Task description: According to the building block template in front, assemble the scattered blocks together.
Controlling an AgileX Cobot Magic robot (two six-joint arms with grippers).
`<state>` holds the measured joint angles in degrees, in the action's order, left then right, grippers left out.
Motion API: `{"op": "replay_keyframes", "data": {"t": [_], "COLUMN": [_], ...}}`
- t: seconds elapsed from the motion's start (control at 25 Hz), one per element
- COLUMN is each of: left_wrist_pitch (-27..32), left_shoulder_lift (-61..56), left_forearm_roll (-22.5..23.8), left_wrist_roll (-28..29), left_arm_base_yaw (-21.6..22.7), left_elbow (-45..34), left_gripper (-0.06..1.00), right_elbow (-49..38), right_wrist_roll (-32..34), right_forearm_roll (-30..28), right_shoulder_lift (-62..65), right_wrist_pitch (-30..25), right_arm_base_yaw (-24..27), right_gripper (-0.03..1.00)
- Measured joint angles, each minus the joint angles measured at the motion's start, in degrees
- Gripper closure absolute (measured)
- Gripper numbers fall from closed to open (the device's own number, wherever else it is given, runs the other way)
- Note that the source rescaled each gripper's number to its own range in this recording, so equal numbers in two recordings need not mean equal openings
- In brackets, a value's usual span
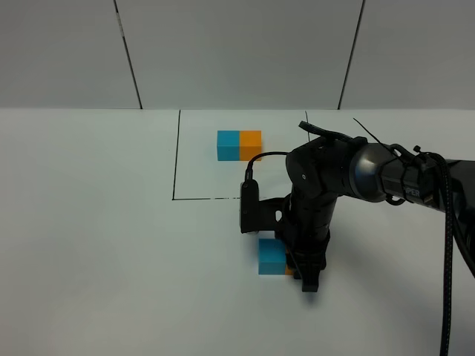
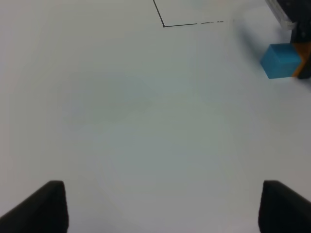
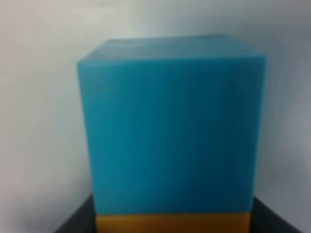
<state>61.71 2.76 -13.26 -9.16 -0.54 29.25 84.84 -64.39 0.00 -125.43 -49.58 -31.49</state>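
The template, a joined blue and orange pair [image 1: 239, 145], sits inside a black-lined rectangle at the back. The scattered sky-blue cube [image 1: 272, 256] stands on the white table in front of the rectangle, with the orange cube [image 1: 289, 271] pressed against its right side. My right gripper [image 1: 304, 278] reaches down over the orange cube and hides most of it. In the right wrist view the blue cube [image 3: 172, 131] fills the frame, the orange cube [image 3: 172, 223] lies between dark fingers [image 3: 77, 224]. My left gripper [image 2: 165, 208] is open and empty; both cubes [image 2: 281, 60] lie far from it.
The black outline [image 1: 176, 163] marks the template area on the white table [image 1: 89, 222]. The right arm's cable [image 1: 449, 245] hangs at the right. A grey panelled wall [image 1: 237, 52] stands behind the table.
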Motion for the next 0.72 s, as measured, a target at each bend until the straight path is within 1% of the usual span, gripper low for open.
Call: {"op": "replay_keyframes", "data": {"t": [0.4, 0.48, 0.52, 0.56, 0.6, 0.68, 0.72], "left_wrist_pitch": [0.0, 0.0, 0.0, 0.0, 0.0, 0.0, 0.0], "left_shoulder_lift": [0.0, 0.0, 0.0, 0.0, 0.0, 0.0, 0.0], "left_forearm_roll": [0.0, 0.0, 0.0, 0.0, 0.0, 0.0, 0.0], "left_wrist_roll": [0.0, 0.0, 0.0, 0.0, 0.0, 0.0, 0.0], "left_arm_base_yaw": [0.0, 0.0, 0.0, 0.0, 0.0, 0.0, 0.0], "left_elbow": [0.0, 0.0, 0.0, 0.0, 0.0, 0.0, 0.0], "left_gripper": [0.27, 0.27, 0.27, 0.27, 0.27, 0.27, 0.27], "right_elbow": [0.0, 0.0, 0.0, 0.0, 0.0, 0.0, 0.0], "right_wrist_roll": [0.0, 0.0, 0.0, 0.0, 0.0, 0.0, 0.0], "right_forearm_roll": [0.3, 0.6, 0.9, 1.4, 1.7, 1.9, 1.9], "right_shoulder_lift": [0.1, 0.1, 0.2, 0.2, 0.2, 0.4, 0.5], "right_wrist_pitch": [0.0, 0.1, 0.1, 0.1, 0.1, 0.1, 0.1], "right_arm_base_yaw": [0.0, 0.0, 0.0, 0.0, -0.1, -0.1, -0.1], "right_gripper": [0.97, 0.94, 0.89, 0.82, 0.7, 0.41, 0.29]}}
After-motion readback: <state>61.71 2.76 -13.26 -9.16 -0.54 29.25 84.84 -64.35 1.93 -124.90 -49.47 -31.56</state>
